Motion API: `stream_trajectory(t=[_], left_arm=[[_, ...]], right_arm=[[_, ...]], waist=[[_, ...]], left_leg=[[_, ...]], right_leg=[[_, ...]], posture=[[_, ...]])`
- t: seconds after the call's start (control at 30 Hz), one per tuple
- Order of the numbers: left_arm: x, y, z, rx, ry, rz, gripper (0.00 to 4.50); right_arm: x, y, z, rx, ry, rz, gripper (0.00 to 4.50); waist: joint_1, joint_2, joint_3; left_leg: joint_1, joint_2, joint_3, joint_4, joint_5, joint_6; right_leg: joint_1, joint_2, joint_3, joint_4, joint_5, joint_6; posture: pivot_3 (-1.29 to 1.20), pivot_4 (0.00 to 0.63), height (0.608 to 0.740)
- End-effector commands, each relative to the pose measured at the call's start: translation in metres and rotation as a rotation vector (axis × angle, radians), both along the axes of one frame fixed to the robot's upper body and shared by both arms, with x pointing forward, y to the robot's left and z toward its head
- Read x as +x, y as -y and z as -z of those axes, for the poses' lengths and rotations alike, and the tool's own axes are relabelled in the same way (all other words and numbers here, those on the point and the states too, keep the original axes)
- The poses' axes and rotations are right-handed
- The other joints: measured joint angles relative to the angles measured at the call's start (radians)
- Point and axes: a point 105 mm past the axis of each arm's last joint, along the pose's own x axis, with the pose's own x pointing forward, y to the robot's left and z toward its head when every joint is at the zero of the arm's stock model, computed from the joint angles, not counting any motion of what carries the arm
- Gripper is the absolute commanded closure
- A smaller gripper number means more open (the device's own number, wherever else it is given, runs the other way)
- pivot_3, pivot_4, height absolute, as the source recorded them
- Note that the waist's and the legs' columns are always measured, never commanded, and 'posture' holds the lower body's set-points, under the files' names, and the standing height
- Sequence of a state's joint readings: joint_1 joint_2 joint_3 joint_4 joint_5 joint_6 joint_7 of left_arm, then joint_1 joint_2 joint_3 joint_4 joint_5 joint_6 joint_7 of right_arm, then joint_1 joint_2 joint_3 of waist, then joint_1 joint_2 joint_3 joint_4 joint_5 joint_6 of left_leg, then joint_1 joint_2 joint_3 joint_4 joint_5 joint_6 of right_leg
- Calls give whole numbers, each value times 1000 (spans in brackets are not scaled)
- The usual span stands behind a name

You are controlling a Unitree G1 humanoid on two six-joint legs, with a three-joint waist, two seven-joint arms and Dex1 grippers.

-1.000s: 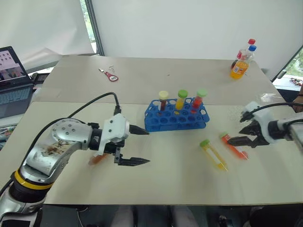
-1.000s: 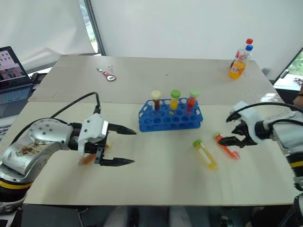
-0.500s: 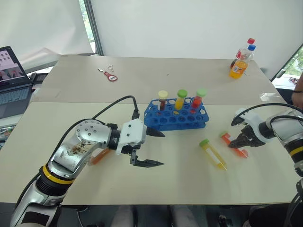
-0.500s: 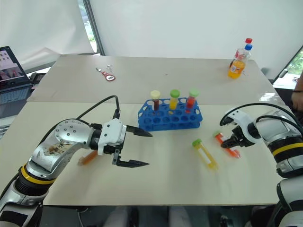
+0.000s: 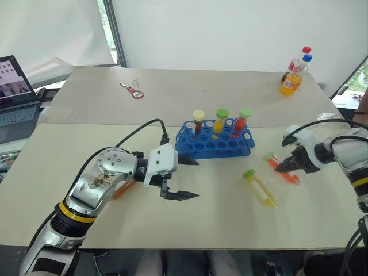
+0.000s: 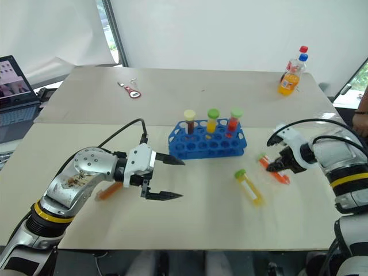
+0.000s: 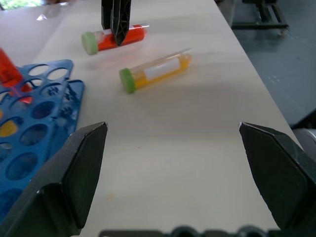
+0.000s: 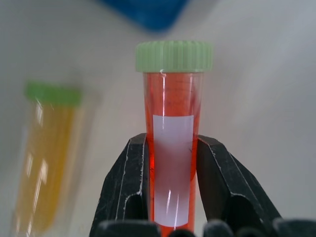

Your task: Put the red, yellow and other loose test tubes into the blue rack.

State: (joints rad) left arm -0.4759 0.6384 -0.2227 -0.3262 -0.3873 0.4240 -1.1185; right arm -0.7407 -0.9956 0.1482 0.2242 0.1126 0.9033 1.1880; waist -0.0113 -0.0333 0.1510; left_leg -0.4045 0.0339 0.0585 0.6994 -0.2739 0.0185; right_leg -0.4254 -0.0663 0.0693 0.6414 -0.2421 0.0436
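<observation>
The blue rack (image 5: 215, 141) stands mid-table with three capped tubes upright in its back row. My right gripper (image 5: 283, 168) is shut on the red test tube (image 8: 173, 98) around its labelled middle, and holds it on the table with the green cap toward the rack. The yellow test tube (image 5: 259, 188) lies flat beside it, nearer the front edge. My left gripper (image 5: 195, 179) hangs open and empty in front of the rack's left end. An orange tube (image 5: 121, 190) lies under my left forearm.
Two soda bottles (image 5: 293, 75) stand at the far right corner. A small red-handled tool (image 5: 133, 91) lies at the far left. A laptop (image 5: 14, 98) sits off the left edge. A seam runs across the table behind the rack.
My right gripper has shut on the red tube but not yet raised it off the table. My left gripper has edged toward the rack, still open.
</observation>
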Motion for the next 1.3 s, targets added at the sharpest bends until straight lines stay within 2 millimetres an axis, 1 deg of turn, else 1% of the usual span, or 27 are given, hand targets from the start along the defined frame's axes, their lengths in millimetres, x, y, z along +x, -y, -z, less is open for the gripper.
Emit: stream_trajectory(t=[0.03,0.17,0.27,0.4,0.47,0.57,0.7,1.07,1.3], left_arm=[[4,-9,-13,-57,6,-47,0],[7,-12,-20,-110,21,-75,0],[12,-13,-27,-165,25,-94,0],[14,-14,-35,-216,26,-86,0],[14,-16,-36,-216,15,-77,0],[12,-14,-42,-217,-25,-43,0],[10,-14,-43,-185,-47,-23,0],[7,-11,-40,-159,-44,-16,0],[7,-10,-37,-162,-45,-18,0]], right_arm=[[-1,-22,-52,168,304,-16,3546],[-8,-46,-79,365,676,1,3547],[-8,-57,-74,405,803,55,3547],[0,-65,-63,426,904,135,3547],[3,-68,-56,414,925,146,3547],[10,-72,-34,429,908,190,3547],[14,-78,-19,435,903,212,3547],[23,-86,1,422,906,243,3547],[27,-96,12,394,942,276,3548]], waist=[[-1,0,0],[0,0,0],[6,0,0],[7,0,0],[5,0,0],[0,0,0],[-4,0,0],[-6,1,0],[-7,1,0]], left_leg=[[0,0,0,0,0,0],[0,1,-3,0,0,0],[0,-1,-3,1,0,-1],[0,-1,-1,2,0,-1],[0,-1,0,2,0,-1],[0,0,1,2,1,-1],[0,0,2,2,1,-1],[0,0,1,1,1,-1],[1,0,1,1,1,-1]], right_leg=[[0,0,0,0,0,0],[1,1,0,1,0,0],[1,1,0,1,0,0],[1,0,0,1,1,1],[1,0,0,1,1,1],[1,1,0,1,1,1],[1,2,0,1,1,0],[1,2,0,1,0,0],[2,2,0,1,0,0]], posture=[[0,150,740],[0,150,740],[0,150,740],[0,150,740],[0,150,740],[0,150,740],[0,150,740],[0,150,740],[0,150,740]])
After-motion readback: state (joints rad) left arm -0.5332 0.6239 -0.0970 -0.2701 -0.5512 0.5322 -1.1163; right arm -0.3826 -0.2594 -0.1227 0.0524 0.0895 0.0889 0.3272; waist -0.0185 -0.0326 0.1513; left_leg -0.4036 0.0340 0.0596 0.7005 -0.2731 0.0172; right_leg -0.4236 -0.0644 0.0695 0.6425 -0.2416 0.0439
